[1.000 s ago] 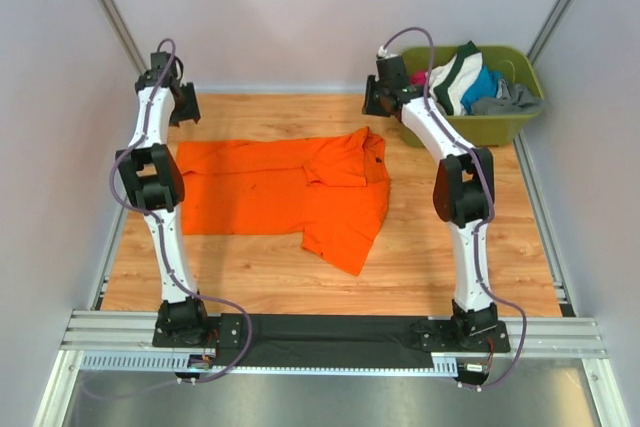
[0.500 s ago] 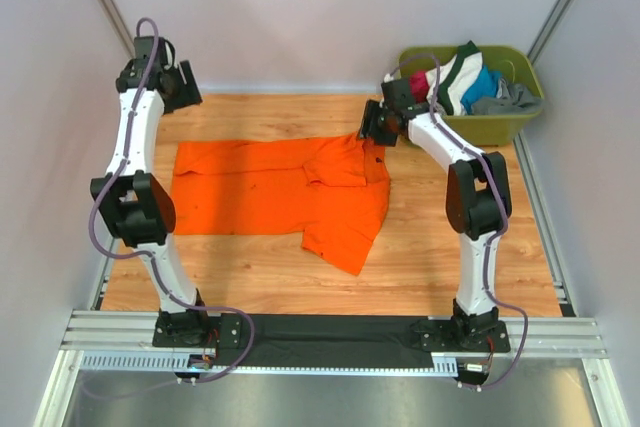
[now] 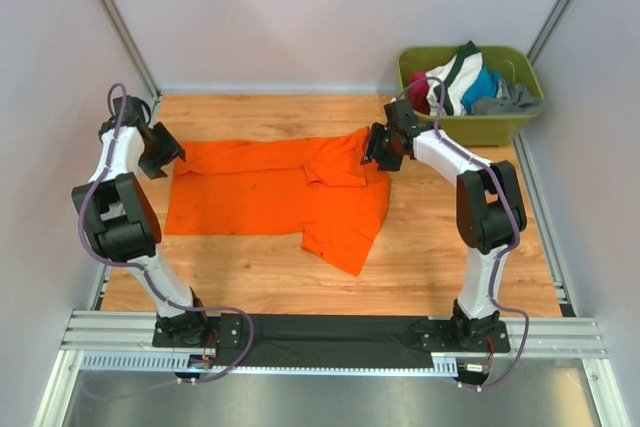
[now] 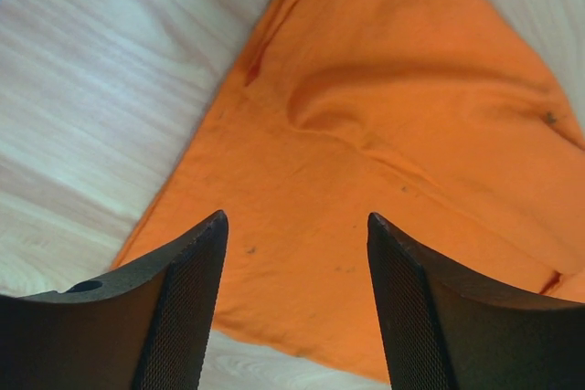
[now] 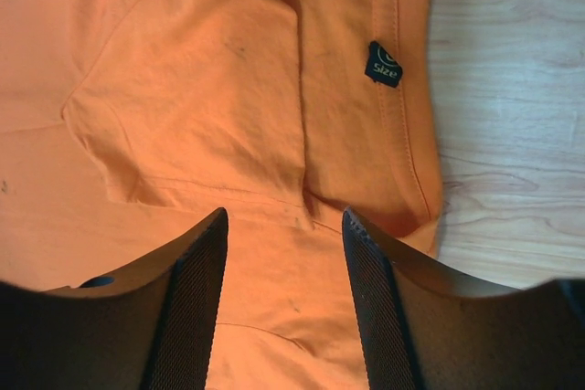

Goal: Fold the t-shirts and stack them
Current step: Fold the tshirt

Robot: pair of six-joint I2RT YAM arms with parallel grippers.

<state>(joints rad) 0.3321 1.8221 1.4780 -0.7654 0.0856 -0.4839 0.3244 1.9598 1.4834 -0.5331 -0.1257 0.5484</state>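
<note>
Left gripper (image 4: pixel 294 221), jaws apart and holding nothing, hovers over the left end of the orange t-shirt (image 3: pixel 280 192). The right gripper (image 5: pixel 285 216), less open, hangs over its far right corner near the size label (image 5: pixel 384 63). The shirt lies partly folded. Beyond its right end, more shirts (image 3: pixel 465 82) fill the green tub (image 3: pixel 480 129); I judge stacking unstarted.

Overhead plus two downward wrist close-ups of t-shirt (image 3: pixel 270 192)
</note>
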